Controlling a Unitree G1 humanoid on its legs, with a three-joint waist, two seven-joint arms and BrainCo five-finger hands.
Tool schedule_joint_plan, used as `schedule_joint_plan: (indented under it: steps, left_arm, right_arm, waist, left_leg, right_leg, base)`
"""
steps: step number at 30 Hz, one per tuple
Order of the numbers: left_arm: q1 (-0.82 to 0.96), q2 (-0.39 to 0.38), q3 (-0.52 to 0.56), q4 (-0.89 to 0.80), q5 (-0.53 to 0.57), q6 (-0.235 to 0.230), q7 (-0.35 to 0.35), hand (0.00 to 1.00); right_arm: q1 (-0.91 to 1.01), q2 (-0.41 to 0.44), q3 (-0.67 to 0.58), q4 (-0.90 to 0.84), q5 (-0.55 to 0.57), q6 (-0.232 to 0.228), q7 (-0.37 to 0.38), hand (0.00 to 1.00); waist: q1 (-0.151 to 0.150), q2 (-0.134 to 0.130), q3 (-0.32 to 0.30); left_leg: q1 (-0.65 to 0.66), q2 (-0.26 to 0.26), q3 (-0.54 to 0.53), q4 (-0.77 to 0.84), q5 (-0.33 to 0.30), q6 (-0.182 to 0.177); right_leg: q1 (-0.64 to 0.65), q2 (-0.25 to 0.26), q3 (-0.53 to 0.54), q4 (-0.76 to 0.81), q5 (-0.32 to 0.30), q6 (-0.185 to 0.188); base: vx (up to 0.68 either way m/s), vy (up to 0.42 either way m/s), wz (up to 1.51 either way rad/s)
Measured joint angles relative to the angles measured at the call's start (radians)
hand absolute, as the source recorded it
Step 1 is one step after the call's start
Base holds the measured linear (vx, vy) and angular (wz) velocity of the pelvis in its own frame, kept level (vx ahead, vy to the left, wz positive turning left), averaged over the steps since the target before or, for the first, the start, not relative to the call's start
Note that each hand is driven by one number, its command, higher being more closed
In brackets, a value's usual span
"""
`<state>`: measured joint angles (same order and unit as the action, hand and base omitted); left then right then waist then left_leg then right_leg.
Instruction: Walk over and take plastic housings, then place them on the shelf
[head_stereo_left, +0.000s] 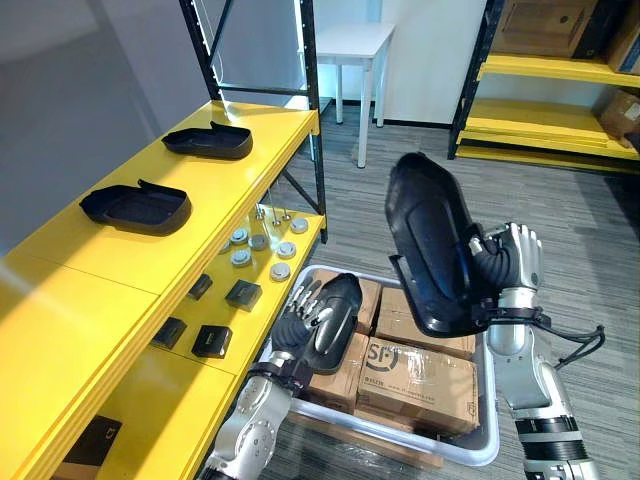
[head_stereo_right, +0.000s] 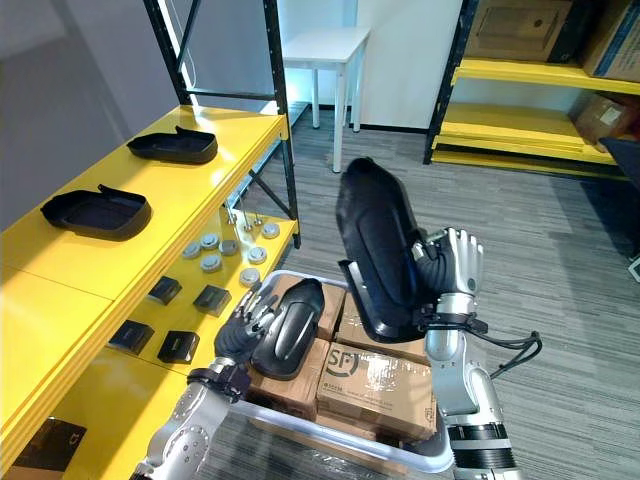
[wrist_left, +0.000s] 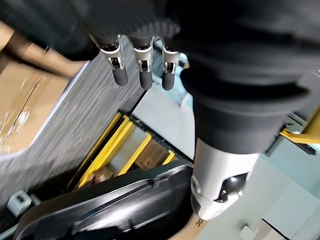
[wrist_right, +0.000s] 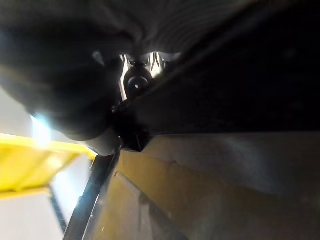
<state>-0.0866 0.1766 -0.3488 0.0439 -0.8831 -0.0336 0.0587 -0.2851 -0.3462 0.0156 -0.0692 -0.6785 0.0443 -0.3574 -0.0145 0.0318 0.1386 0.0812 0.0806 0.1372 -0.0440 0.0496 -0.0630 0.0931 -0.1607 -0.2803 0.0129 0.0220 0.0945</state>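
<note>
A yellow metal shelf with black posts (head_stereo_left: 100, 262) stands at the left. Beside it, a grey plastic tub (head_stereo_left: 470, 455) holds brown cardboard boxes (head_stereo_left: 420, 378). The right hand (head_stereo_left: 515, 258) grasps a large black plastic housing (head_stereo_left: 430, 250), upright above the tub. 2 shallow black plastic housings (head_stereo_left: 137, 207) lie on the shelf's top level. The left hand (head_stereo_left: 298, 322), fingers straight and released, moves close to a smaller glossy black housing (head_stereo_left: 337, 318) on the boxes.

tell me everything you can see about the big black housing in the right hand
The housing is a large, glossy black plastic shell, elongated with rounded ends and a raised rim showing at its lower end. It stands nearly upright in the air, gripped at its side by the right hand, whose fingers curl onto it. It hangs above the cardboard boxes in the white bin.
</note>
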Motion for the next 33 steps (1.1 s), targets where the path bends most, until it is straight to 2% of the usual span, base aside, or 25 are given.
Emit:
schedule_joint_plan:
  steps: [5,13,17,18,24,29,31,33]
  left_arm:
    - [-0.078,0.027,-0.070,0.040,-0.064,0.005,0.027,0.00]
    - [-0.162,0.018,-0.122,0.096,-0.113,0.006,0.073,0.00]
    - [-0.189,0.014,-0.160,0.126,-0.155,-0.008,0.097,0.00]
    - [-0.189,0.017,-0.170,0.135,-0.157,-0.012,0.105,1.00]
    - [-0.189,0.018,-0.187,0.147,-0.209,-0.036,0.161,1.00]
    - [-0.189,0.013,-0.185,0.147,-0.253,-0.106,0.230,1.00]
    - [-0.188,0.001,-0.172,0.147,-0.253,-0.115,0.256,1.00]
    - [-0.179,-0.012,-0.166,0.131,-0.247,-0.127,0.267,1.00]
  right_arm:
    - [-0.027,0.002,0.094,-0.003,0.000,-0.002,-0.015,1.00]
    - [-0.036,0.041,0.253,-0.037,0.001,-0.025,-0.017,1.00]
    - [-0.036,0.062,0.336,-0.032,0.001,-0.033,-0.026,1.00]
    - [-0.036,0.061,0.351,-0.022,0.001,-0.033,-0.027,1.00]
    - [-0.035,0.062,0.399,0.003,0.004,-0.033,-0.058,1.00]
    - [-0.030,0.063,0.446,0.002,0.006,-0.033,-0.101,1.00]
    - [-0.026,0.063,0.463,0.000,0.006,-0.033,-0.125,1.00]
    - [-0.003,0.063,0.467,-0.017,0.030,-0.033,-0.156,1.00]
  waist:
    - [0.003,-0.001,-0.036]
    - [-0.001,-0.008,-0.056]
    - [-0.002,-0.008,-0.069]
    - [-0.002,-0.009,-0.073]
    - [-0.004,-0.018,-0.089]
    - [-0.002,-0.034,-0.100]
    - [0.003,-0.035,-0.101]
    - [0.006,-0.037,-0.101]
  left_leg:
    - [0.016,-0.003,0.012,-0.041,0.024,0.002]
    - [0.023,-0.006,0.023,-0.042,0.026,0.006]
    - [0.022,-0.004,0.021,-0.042,0.028,0.004]
    - [0.022,-0.003,0.021,-0.042,0.029,0.004]
    - [0.020,-0.001,0.021,-0.042,0.031,0.003]
    - [0.021,0.005,0.020,-0.042,0.033,-0.002]
    - [0.016,0.005,0.014,-0.042,0.034,-0.003]
    - [-0.015,0.003,-0.034,-0.037,0.041,-0.006]
  right_leg:
    - [-0.008,0.002,0.013,-0.003,0.008,0.004]
    - [-0.007,-0.001,0.025,-0.004,0.011,0.008]
    - [-0.006,0.001,0.025,-0.009,0.014,0.005]
    - [-0.006,0.002,0.025,-0.009,0.014,0.004]
    - [0.008,0.010,0.025,-0.042,0.031,-0.002]
    - [0.010,0.016,0.022,-0.043,0.033,-0.004]
    - [0.009,0.016,0.017,-0.039,0.033,-0.004]
    - [0.010,0.015,-0.033,-0.038,0.031,-0.006]
  base:
    - [-0.01,0.016,-0.06]
    - [0.00,0.007,-0.04]
    - [0.00,0.000,0.00]
    - [0.00,0.000,0.00]
    - [0.00,0.000,0.00]
    - [0.00,0.000,0.00]
    - [-0.02,0.008,0.17]
    - [-0.03,-0.012,0.63]
